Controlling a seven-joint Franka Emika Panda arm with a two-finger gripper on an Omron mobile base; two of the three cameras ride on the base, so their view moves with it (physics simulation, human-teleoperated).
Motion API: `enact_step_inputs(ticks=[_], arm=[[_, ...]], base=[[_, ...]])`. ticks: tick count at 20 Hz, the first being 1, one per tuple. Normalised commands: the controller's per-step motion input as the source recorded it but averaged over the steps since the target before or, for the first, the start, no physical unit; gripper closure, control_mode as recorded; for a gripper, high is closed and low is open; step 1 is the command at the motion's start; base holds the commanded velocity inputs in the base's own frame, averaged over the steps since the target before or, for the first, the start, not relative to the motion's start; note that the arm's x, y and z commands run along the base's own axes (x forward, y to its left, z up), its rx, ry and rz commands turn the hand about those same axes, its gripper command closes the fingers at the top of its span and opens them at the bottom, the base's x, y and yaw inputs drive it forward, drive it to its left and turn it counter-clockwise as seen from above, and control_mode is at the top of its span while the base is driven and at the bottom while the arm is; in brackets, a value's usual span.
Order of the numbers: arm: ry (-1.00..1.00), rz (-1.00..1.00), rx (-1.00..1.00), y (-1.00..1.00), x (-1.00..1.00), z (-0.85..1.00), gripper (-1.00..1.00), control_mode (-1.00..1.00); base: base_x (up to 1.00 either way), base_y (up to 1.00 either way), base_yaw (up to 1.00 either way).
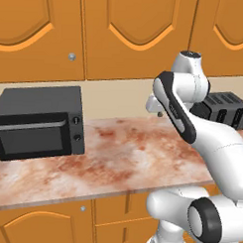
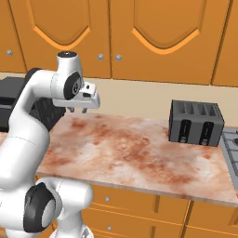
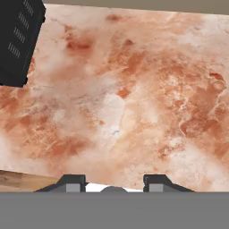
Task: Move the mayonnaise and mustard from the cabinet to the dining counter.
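Observation:
The orange wall cabinet (image 1: 131, 34) (image 2: 162, 37) runs across the top with its arched doors shut and small silver knobs (image 2: 100, 56) showing. The mayonnaise and the mustard are hidden, and the dining counter is out of view. My gripper (image 1: 157, 113) (image 2: 77, 110) (image 3: 114, 180) hangs below the cabinet doors and points down at the marbled wall counter (image 1: 117, 153) (image 3: 134, 89). It is open, its fingertips (image 3: 71, 181) set wide apart with nothing between them.
A black microwave (image 1: 39, 120) (image 3: 18, 40) stands at the left of the wall counter and a black toaster (image 2: 195, 122) (image 1: 225, 110) at the right. A grey stove edge (image 2: 231, 148) lies beyond the toaster. Base cabinet doors (image 1: 40, 225) sit under the counter.

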Motion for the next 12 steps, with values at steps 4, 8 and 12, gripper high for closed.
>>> enact_step_inputs(ticks=[4, 8, 12], arm=[[0.02, 0.0, 0.09, -0.24, 0.03, 0.0, -1.0, -1.0], [-0.06, -0.2, 0.44, -0.59, 0.08, 0.0, -1.0, -1.0], [-0.28, -0.35, 0.48, -0.55, 0.0, 0.02, -1.0, -1.0]], base=[[0.0, 0.0, 0.0], [0.0, 0.0, 0.0], [0.0, 0.0, 0.0]])
